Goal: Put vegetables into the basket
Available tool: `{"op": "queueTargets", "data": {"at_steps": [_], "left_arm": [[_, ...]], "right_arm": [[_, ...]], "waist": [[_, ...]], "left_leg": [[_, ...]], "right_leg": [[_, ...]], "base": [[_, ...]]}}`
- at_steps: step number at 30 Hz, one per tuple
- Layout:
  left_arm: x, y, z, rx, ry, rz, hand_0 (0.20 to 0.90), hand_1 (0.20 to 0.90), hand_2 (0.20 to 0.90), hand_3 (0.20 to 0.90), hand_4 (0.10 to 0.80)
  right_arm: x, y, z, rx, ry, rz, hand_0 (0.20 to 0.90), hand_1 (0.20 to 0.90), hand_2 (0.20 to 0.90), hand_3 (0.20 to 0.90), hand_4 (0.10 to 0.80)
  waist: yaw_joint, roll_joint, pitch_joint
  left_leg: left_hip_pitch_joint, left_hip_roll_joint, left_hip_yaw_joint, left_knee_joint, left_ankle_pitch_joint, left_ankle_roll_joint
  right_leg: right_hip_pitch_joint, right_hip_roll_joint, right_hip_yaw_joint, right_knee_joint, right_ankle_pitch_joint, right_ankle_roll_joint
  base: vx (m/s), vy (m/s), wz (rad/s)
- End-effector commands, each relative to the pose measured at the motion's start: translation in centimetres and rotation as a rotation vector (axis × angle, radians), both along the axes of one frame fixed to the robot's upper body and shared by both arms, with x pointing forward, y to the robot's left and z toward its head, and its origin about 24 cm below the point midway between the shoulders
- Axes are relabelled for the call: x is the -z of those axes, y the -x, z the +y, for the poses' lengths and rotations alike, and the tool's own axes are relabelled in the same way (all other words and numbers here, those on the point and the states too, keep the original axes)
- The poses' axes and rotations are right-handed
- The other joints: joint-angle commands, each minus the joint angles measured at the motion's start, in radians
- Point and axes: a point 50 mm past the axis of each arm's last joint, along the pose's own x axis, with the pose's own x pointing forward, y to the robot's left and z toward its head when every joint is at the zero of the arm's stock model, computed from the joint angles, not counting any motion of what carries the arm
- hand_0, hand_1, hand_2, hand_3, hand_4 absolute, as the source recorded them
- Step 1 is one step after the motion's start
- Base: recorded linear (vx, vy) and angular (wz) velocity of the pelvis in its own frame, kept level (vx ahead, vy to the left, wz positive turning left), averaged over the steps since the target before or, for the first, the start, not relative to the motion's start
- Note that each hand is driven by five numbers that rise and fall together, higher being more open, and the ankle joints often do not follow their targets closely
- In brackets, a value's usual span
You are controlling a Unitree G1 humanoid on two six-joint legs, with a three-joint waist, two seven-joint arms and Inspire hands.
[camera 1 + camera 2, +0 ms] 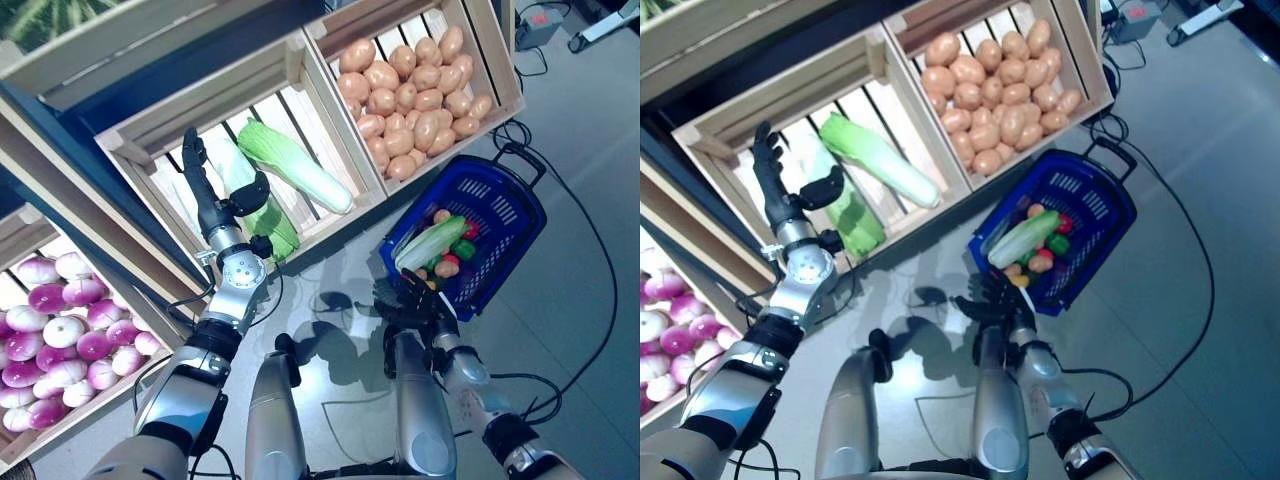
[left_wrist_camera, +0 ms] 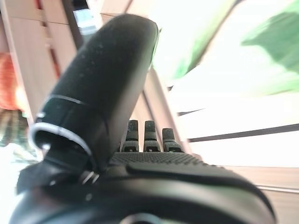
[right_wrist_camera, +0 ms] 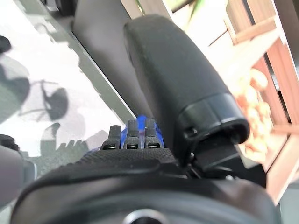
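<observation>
My left hand (image 1: 205,185) reaches into the middle wooden crate (image 1: 160,120) with its fingers straight and its thumb spread. It is right beside a pale green long cabbage (image 1: 262,205) and holds nothing; the cabbage shows past its fingers in the left wrist view (image 2: 261,60). A second long cabbage (image 1: 295,165) lies further right in the crate. The blue plastic basket (image 1: 500,195) stands on the floor at the right. In it lie a long cabbage (image 1: 432,243), a red vegetable (image 1: 470,230) and small round ones. My right hand (image 1: 418,298) is open just before the basket's near rim.
A crate of potatoes (image 1: 415,80) stands behind the basket. A crate of purple-white round vegetables (image 1: 60,330) is at the lower left. Dark shelf boards (image 1: 60,150) run between the crates. Grey floor (image 1: 580,330) lies to the right of the basket.
</observation>
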Motion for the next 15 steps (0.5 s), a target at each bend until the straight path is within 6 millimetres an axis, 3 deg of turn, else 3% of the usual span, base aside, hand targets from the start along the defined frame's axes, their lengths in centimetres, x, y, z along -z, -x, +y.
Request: {"op": "queueTargets", "data": {"at_steps": [1,13,15], "left_arm": [[-5.2,-0.8,0.9,-0.087,0.037,-0.208,0.900,0.900,0.900,0.900,0.800],[-6.8,-1.7,1.5,-0.152,0.043,-0.175,0.900,0.900,0.900,0.900,0.800],[-6.8,-2.0,1.4,-0.140,0.046,-0.144,0.900,0.900,0.900,0.900,0.800]], "right_arm": [[-2.9,-0.9,1.0,0.019,-0.098,-0.146,0.900,0.900,0.900,0.900,0.800],[-4.5,-2.2,1.2,0.033,-0.093,-0.192,0.900,0.900,0.900,0.900,0.800],[-4.7,-2.5,1.0,0.049,-0.095,-0.194,0.900,0.900,0.900,0.900,0.800]], "waist": [[-0.002,0.009,-0.062],[-0.006,0.005,-0.040],[-0.006,0.006,-0.034]], "left_leg": [[0.018,0.045,-0.034,0.108,-0.145,-0.021],[-0.100,0.049,-0.047,0.215,-0.185,-0.021],[-0.111,0.049,-0.055,0.249,-0.224,-0.025]], "right_leg": [[0.020,-0.054,0.046,-0.011,0.028,-0.004],[-0.094,-0.041,0.059,0.068,0.006,-0.005],[-0.107,-0.036,0.064,0.099,-0.026,0.001]], "base": [[0.011,0.033,-0.05],[0.001,0.001,-0.04],[0.065,-0.015,-0.07]]}}
